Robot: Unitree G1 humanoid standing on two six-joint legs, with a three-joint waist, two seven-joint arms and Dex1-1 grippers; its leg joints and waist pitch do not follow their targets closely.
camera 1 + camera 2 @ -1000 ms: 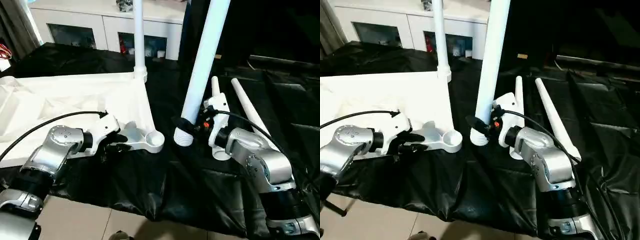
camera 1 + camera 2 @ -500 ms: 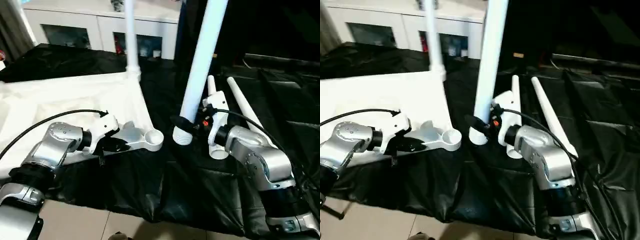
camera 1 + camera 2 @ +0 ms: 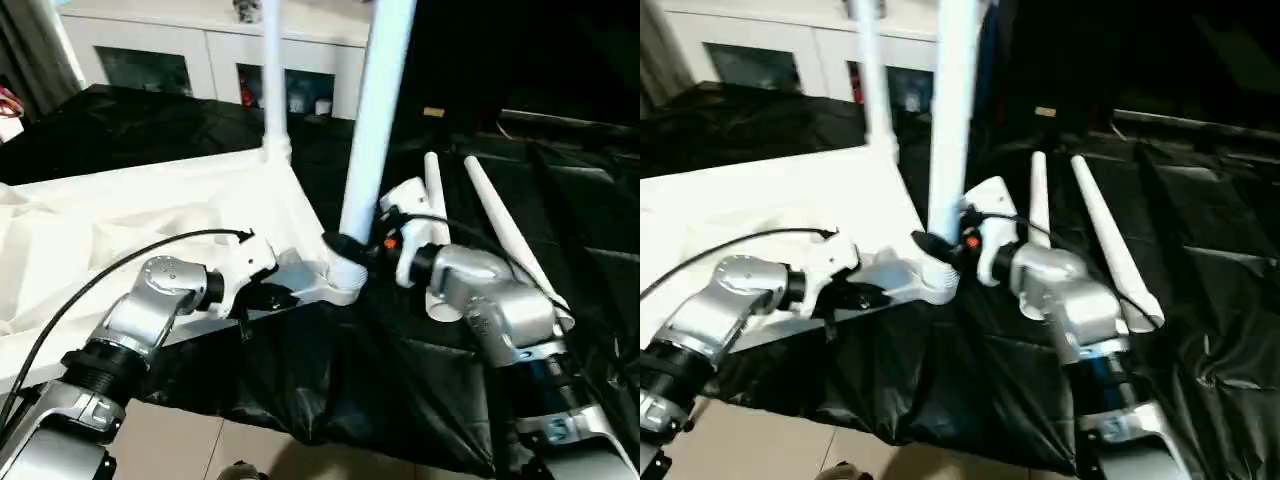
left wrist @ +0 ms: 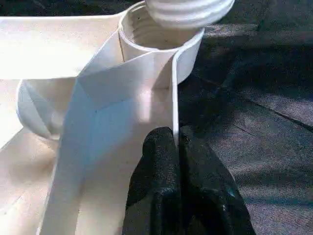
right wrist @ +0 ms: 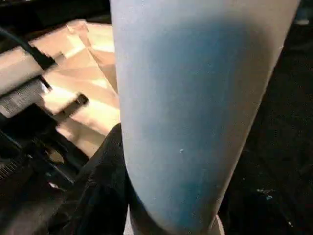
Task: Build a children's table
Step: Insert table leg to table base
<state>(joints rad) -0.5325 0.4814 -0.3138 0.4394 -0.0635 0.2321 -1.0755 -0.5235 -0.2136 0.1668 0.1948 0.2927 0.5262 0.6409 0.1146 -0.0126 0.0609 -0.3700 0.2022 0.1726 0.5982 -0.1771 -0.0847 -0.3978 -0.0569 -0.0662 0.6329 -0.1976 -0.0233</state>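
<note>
Change since earlier frame: held leg [image 3: 372, 120] now stands with its ribbed end at the near corner socket [image 3: 343, 281]; a second ago that end was held above the black cloth, apart from the socket. Left claw has closed from part-open onto the top's rim.
Left claw [image 4: 177, 147]: jaws pressed together on the thin white rim wall [image 4: 173, 93] just below the corner socket, lower centre of the wrist frame.
Right claw [image 3: 345, 246]: part-open width, gripping the held leg near its lower end, centre of the head frame.
Table top [image 3: 120, 210]: white, underside up, left half of the head frame, lying on the black-draped surface [image 3: 300, 380].
Fitted leg [image 3: 272, 70]: upright in the far corner, upper centre.
Loose legs [image 3: 500, 235]: two, lying side by side on the cloth, right of centre.
Cabinet [image 3: 190, 55]: white, glass doors, top left.
</note>
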